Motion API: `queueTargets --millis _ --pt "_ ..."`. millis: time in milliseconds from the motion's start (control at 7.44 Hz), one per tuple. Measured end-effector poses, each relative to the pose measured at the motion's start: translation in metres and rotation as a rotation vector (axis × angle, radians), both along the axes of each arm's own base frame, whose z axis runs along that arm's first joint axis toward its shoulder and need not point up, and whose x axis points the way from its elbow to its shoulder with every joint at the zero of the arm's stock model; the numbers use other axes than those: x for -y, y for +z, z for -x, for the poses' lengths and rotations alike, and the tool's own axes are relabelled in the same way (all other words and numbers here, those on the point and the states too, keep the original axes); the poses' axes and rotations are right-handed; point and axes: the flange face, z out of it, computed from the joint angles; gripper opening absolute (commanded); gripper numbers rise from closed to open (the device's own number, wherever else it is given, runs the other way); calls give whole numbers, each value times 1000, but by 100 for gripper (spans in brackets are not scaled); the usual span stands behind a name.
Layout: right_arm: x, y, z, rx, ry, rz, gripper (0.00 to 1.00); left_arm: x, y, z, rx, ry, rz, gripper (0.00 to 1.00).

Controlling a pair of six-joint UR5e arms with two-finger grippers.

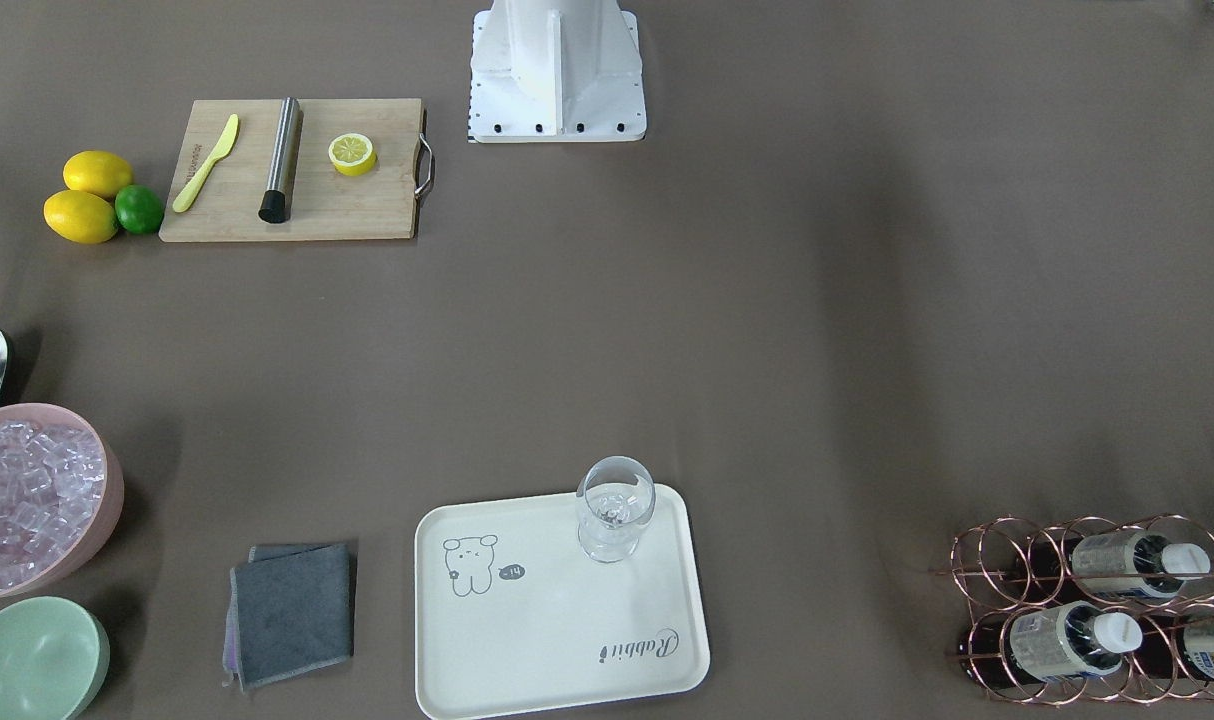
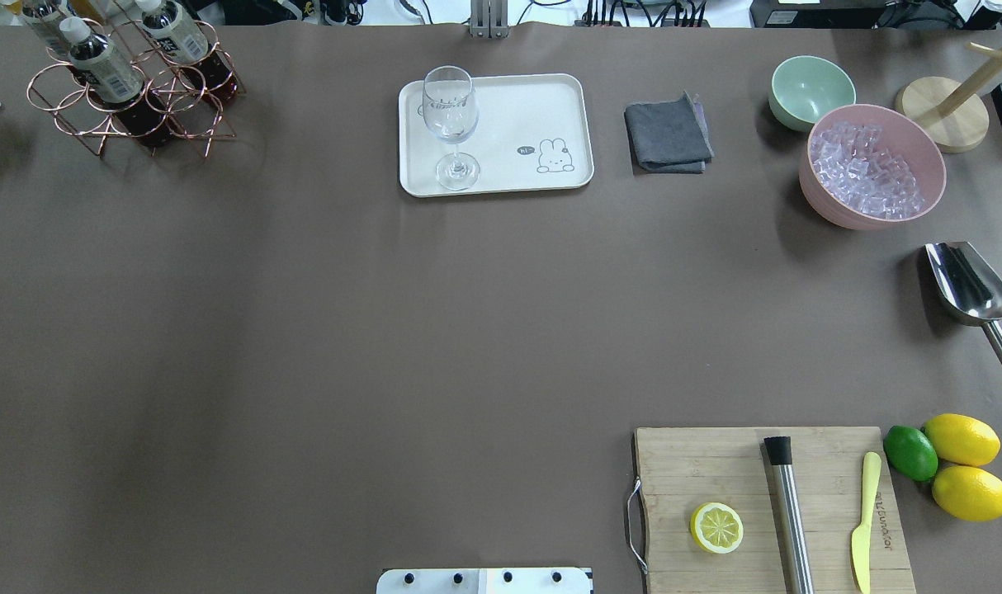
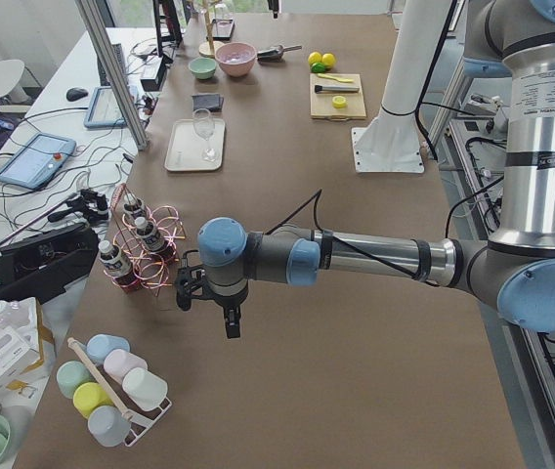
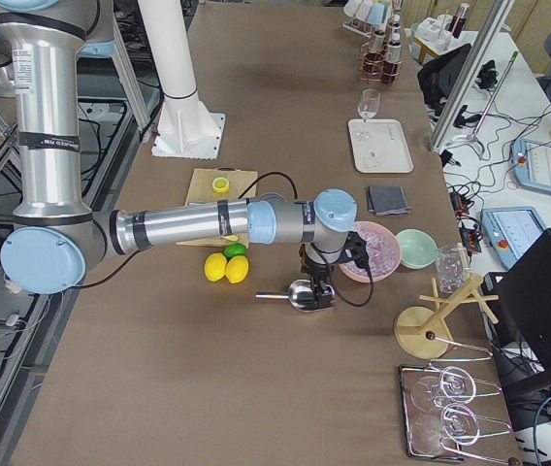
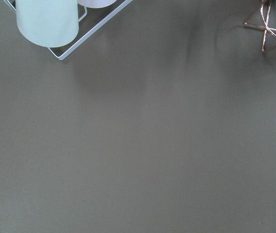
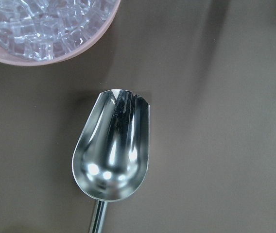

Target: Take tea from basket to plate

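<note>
Three tea bottles (image 1: 1132, 565) with white caps lie in the copper wire basket (image 1: 1007, 570), which stands at the table's far left corner (image 2: 96, 115) in the overhead view. The cream plate (image 2: 509, 107) sits mid-table at the far edge and carries only a stemmed glass (image 2: 450, 124). My left gripper (image 3: 231, 324) shows only in the exterior left view, hanging over bare table beside the basket (image 3: 146, 252); it is open. My right gripper (image 4: 319, 289) shows only in the exterior right view, above a metal scoop (image 6: 111, 155); it is also open.
A pink bowl of ice (image 2: 872, 165), a green bowl (image 2: 810, 91) and a grey cloth (image 2: 668, 136) lie right of the plate. A cutting board (image 2: 769, 507) holds a lemon half, a knife and a muddler, with lemons and a lime beside it. A rack of cups (image 5: 45, 24) stands near the left wrist.
</note>
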Motion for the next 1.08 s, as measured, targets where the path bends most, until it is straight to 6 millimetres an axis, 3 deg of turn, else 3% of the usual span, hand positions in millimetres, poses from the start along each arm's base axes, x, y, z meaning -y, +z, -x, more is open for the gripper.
queueTargets --millis 403,806,1075 --pt "1 -3 0 2 0 -5 100 6 -20 -4 -65 -63 49 97" --pt "2 -2 0 2 0 -4 100 42 -83 -13 -183 -284 259 96" --pt "2 -2 1 2 -1 -4 100 80 -137 -37 -197 -401 440 96"
